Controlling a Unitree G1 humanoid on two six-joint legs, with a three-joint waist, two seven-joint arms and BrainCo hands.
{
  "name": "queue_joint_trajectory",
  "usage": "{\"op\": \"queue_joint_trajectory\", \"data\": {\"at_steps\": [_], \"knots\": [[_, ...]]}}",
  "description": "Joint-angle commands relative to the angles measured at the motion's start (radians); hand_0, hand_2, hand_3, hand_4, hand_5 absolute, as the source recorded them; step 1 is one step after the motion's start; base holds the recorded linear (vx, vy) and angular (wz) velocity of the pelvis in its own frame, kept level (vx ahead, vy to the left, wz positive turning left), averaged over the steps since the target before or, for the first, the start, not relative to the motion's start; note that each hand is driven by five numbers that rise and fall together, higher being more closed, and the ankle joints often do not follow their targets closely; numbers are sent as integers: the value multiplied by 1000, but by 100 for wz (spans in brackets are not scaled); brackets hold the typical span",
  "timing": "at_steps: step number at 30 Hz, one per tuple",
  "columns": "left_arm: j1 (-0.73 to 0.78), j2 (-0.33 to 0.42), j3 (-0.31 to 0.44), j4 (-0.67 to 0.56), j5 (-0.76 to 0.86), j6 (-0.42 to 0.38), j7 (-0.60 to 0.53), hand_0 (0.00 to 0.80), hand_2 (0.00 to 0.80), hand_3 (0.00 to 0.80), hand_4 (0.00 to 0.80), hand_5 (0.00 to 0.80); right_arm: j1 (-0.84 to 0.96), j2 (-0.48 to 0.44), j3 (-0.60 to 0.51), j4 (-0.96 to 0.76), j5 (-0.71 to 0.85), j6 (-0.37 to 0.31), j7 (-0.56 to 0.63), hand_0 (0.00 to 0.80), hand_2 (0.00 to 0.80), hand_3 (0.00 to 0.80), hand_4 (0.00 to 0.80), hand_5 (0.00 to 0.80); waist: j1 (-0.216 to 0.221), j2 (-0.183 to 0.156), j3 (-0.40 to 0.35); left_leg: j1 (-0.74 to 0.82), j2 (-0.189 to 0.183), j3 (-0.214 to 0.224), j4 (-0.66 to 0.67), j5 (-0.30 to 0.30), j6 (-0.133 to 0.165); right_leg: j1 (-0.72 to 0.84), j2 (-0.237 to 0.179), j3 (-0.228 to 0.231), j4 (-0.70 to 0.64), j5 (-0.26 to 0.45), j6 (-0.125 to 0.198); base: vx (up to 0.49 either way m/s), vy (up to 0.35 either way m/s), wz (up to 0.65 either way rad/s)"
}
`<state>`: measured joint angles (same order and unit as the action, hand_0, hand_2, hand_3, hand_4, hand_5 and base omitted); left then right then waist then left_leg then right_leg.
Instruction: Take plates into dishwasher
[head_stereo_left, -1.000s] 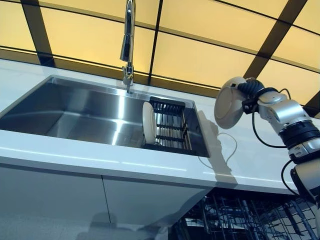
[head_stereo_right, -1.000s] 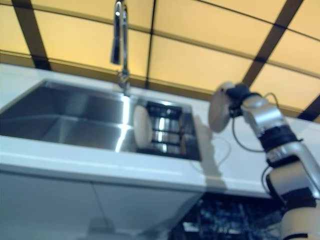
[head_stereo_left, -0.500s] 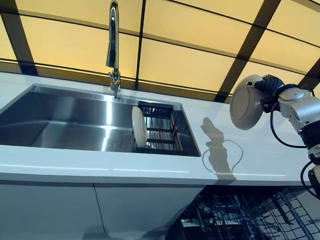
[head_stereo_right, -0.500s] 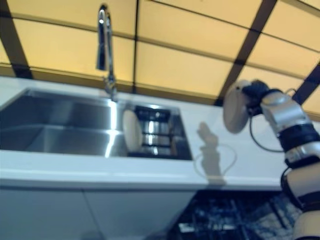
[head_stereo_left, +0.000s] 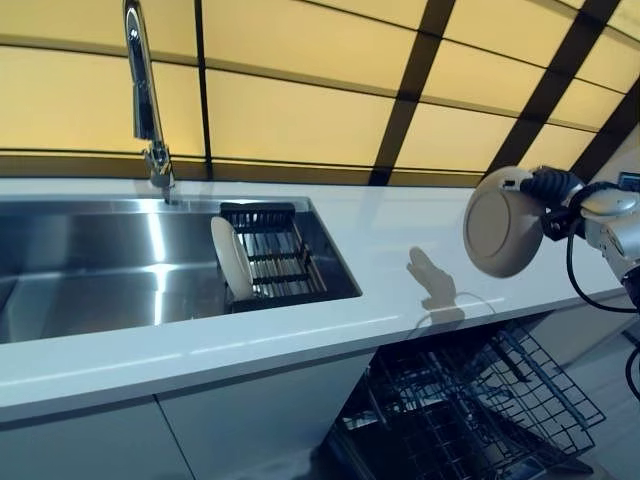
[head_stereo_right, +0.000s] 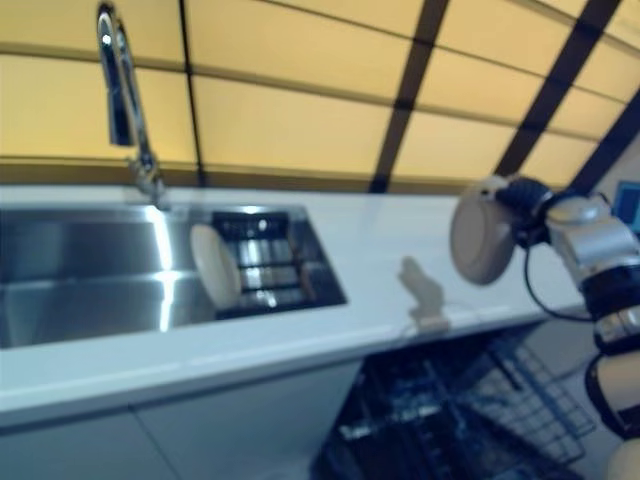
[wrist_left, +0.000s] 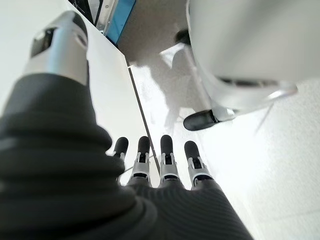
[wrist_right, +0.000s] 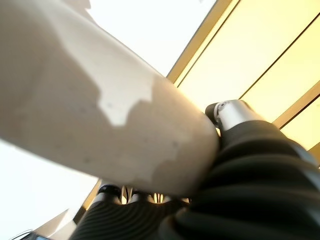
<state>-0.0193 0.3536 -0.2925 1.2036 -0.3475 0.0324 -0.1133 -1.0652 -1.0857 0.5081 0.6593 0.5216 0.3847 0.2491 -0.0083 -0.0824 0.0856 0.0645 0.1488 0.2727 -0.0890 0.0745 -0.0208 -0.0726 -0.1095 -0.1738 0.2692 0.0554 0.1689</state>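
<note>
Right hand (head_stereo_left: 553, 187) grips a plate (head_stereo_left: 503, 222) on edge at right of frame, above the table's (head_stereo_left: 380, 230) rim, dishwasher rack (head_stereo_left: 480, 400) directly below it at lower right; left hand (wrist_left: 165, 160) idle, fingers straight.

Lit warmly from behind by glowing amber wall panels (head_stereo_left: 300, 120). Bright streaks of glare down the steel sink (head_stereo_left: 80, 270) and faucet (head_stereo_left: 143, 90). Soft grey shadow of the raised plate (head_stereo_left: 503, 222) and right hand (head_stereo_left: 553, 186) on the white countertop (head_stereo_left: 390, 225). Washed out to white past the left hand (wrist_left: 165, 160) in its wrist view; dim below around the dishwasher rack (head_stereo_left: 480, 400).
</note>
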Motion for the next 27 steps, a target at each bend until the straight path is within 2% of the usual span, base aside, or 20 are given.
{"op": "queue_joint_trajectory", "data": {"at_steps": [1,2,3,4,5,9,15,20,27], "knots": [[-5,30,24,49,-10,-21,-5,0,0,0,0,0,0,-37,-55,-42,-34,-97,41,800,800,800,800,800,47,-66,-24,-27,-111,-15,36,-39,27,139,-1,-34,-131,-15,-36,-175,-69,-55],[-4,29,28,51,-12,-24,-1,0,0,0,0,0,2,-34,-55,-40,-34,-104,46,800,800,800,800,800,51,-72,-23,-28,-113,-7,38,-37,23,152,-4,-50,-159,-17,-38,-159,-113,-71],[0,22,41,55,-21,-34,9,0,0,0,0,0,6,-27,-54,-40,-32,-114,56,800,800,800,800,800,64,-82,-24,-36,-113,16,37,-23,10,180,-10,-93,-235,-11,-41,-116,-132,-88],[1,16,59,58,-18,-43,20,0,0,0,0,0,7,-21,-56,-33,-34,-126,64,800,800,800,800,800,71,-89,-22,-50,-115,30,33,-15,3,202,-5,-85,-283,-6,-40,-152,-186,-109],[-10,10,72,58,-13,-35,31,0,0,0,0,0,12,-26,-59,-39,-35,-114,80,800,800,800,800,800,68,-91,-18,-75,-118,15,31,1,-7,198,19,-37,-312,-1,-49,-117,-150,-81],[-22,-7,68,47,-41,-28,41,0,0,0,0,0,31,-50,-64,-52,-50,-115,119,800,800,800,800,800,57,-90,-22,-85,-116,4,10,13,-13,184,32,-44,-329,11,-59,-88,-70,-18],[-1,-28,48,38,-29,-52,44,0,0,0,0,0,112,-112,-112,-59,-62,-134,192,800,800,800,800,800,31,-82,-42,-55,-129,-29,2,-13,-8,155,48,-60,-323,8,-75,-51,-29,6],[-1,-15,57,42,-12,-44,41,0,0,0,0,0,164,-138,-142,-61,-82,-126,236,800,800,800,800,800,9,-72,-48,-48,-128,-45,2,-13,-7,132,60,-47,-298,-2,-87,-37,-20,15],[-10,-4,72,43,-1,-38,30,0,0,0,0,0,251,-129,-190,-96,-127,-122,289,800,800,800,800,800,-4,-65,-43,-42,-129,-54,2,-15,-6,123,62,-39,-290,-2,-87,-5,-4,1]]}}
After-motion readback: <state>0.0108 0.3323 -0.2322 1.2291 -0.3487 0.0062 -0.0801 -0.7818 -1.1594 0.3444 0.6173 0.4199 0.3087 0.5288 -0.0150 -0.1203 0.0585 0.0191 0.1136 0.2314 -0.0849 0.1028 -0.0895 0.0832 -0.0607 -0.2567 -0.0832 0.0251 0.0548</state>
